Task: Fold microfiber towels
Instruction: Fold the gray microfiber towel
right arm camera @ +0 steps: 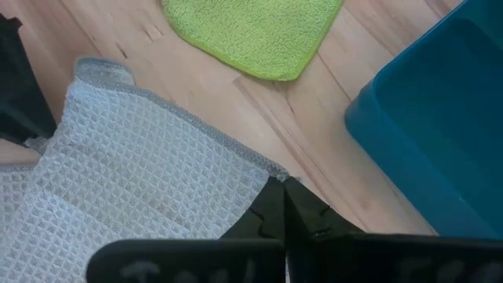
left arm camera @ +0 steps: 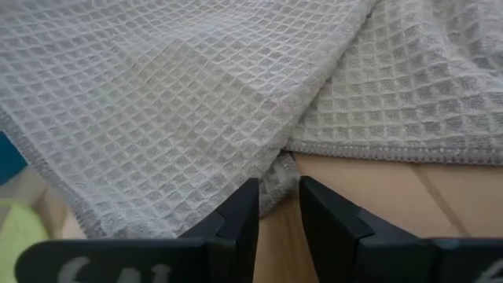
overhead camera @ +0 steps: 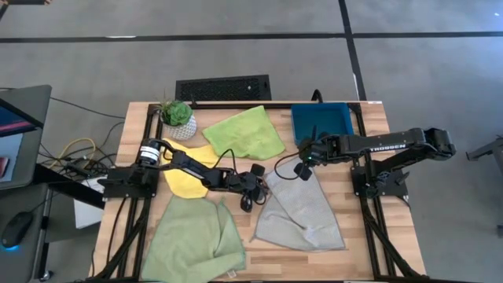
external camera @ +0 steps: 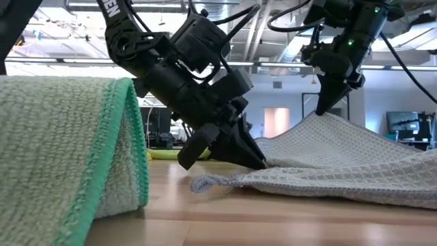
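Observation:
The grey waffle-weave towel (overhead camera: 302, 212) lies on the table right of centre, its far part raised. My right gripper (overhead camera: 305, 169) is shut on its far edge, and my left gripper (overhead camera: 259, 174) is closing on its left edge, low at the table. The yellow towel (overhead camera: 189, 179) lies under my left arm. The lime green towel (overhead camera: 245, 132) lies flat at the far middle. The larger pale green towel (overhead camera: 196, 240) lies rumpled at the near left, and a raised fold of it stands close in the low view (external camera: 75, 150). My left gripper is closing on a small bunched fold at the grey towel's left edge (left arm camera: 277, 174) between its two fingertips. The fingers slant down from the table's left (external camera: 256, 162). The towel lies on the table around them. My right gripper pinches the towel's hemmed far edge near a corner (right arm camera: 271, 169) between its two shut fingers, from above, pointing down. That part is lifted into a peak (external camera: 321, 116), and the cloth slopes down from it to the table.
A rigid teal tray (overhead camera: 322, 119) stands at the far right, close behind my right gripper. A small potted plant (overhead camera: 177, 116) stands at the far left. Bare wood shows between the grey and pale green towels.

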